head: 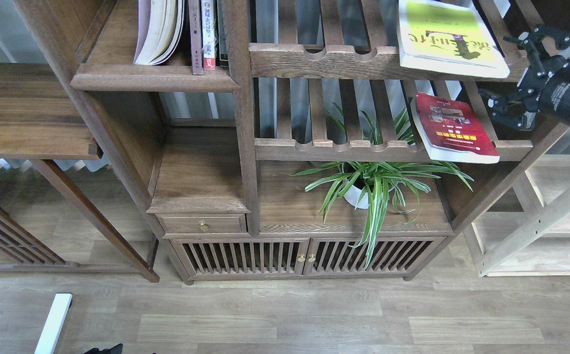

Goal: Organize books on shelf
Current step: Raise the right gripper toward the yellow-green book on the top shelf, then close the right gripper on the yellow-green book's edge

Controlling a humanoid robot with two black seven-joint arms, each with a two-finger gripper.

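The yellow-green book [449,34] lies flat on the upper slatted rack. The red book [454,129] lies flat on the lower slatted rack. The pale white-lavender book [159,29] stands on the shelf [154,78] at the upper left, page edges towards me. My right gripper [508,73] is open and empty. It hovers just right of the two flat books, with one finger level with each book and touching neither. Only a black sliver of my left arm [100,350] shows at the bottom edge.
Slim volumes [208,34] stand right of the pale book, against the bookcase post [243,123]. A potted spider plant [373,184] sits under the red book. A pale wood rack [540,221] stands at the right, and a white bar [53,322] lies on the floor.
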